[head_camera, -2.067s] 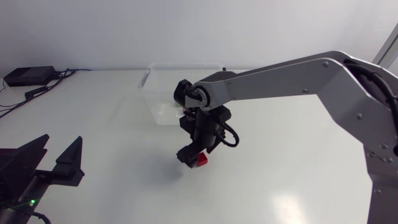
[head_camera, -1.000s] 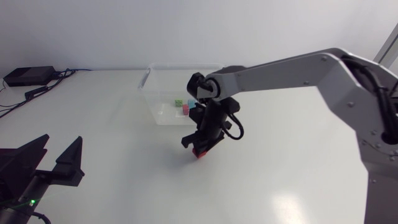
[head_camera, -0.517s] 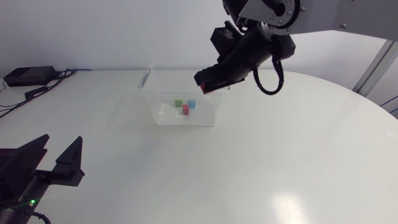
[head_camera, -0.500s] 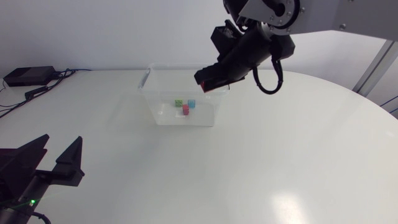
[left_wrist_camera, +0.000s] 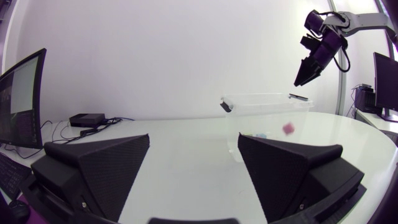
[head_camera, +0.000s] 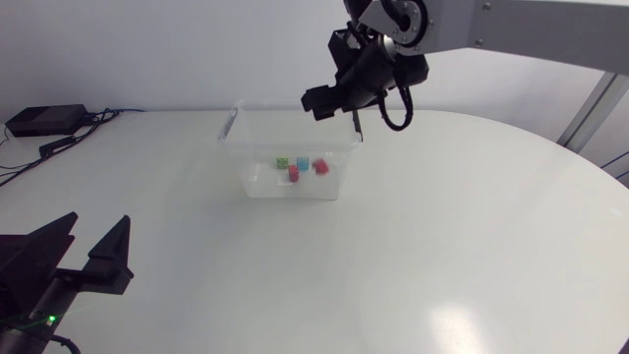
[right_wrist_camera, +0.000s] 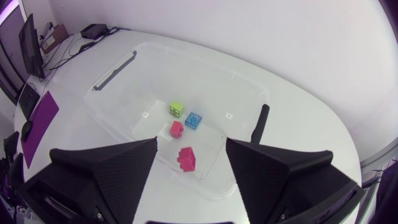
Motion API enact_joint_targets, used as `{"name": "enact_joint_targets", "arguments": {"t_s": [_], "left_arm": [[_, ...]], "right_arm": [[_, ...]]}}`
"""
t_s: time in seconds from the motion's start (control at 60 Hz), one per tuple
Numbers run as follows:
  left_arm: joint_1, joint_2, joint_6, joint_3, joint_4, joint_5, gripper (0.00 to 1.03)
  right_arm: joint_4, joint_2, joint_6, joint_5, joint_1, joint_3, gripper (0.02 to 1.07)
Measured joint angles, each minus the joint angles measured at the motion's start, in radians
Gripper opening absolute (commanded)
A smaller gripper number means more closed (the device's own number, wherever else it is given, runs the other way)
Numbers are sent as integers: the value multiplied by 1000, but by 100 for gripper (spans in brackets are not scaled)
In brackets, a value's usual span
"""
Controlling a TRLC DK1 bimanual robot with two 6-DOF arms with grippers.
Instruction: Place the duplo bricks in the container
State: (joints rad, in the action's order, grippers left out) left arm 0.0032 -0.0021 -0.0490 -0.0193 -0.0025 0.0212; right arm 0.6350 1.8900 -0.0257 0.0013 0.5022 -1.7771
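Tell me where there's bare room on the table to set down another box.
The table is bare right of the container, and between it and the left fingers. Crowded: the container's right part, holding four duplo bricks below the right fingers, and the far-left corner with the black box and cables.

right arm point(head_camera: 521, 20) cropped, red brick point(left_wrist_camera: 287, 127) blurred

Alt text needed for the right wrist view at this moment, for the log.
The open right hand hangs over a clear plastic container. Inside, a red brick shows under the gap between the fingers, with a pink brick, green brick and blue brick just ahead.
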Motion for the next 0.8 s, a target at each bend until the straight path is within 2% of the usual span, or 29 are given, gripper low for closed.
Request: {"name": "enact_joint_targets", "arguments": {"t_s": [0.283, 0.417, 0.8], "left_arm": [[0, 0, 0, 0, 0, 0, 99], [0, 0, 0, 0, 0, 0, 99], [0, 0, 0, 0, 0, 0, 99]], "right_arm": [[0, -216, 0, 13, -2, 165, 102], [-14, -336, 0, 52, -7, 272, 102], [-207, -715, 4, 136, -91, 678, 102]]}}
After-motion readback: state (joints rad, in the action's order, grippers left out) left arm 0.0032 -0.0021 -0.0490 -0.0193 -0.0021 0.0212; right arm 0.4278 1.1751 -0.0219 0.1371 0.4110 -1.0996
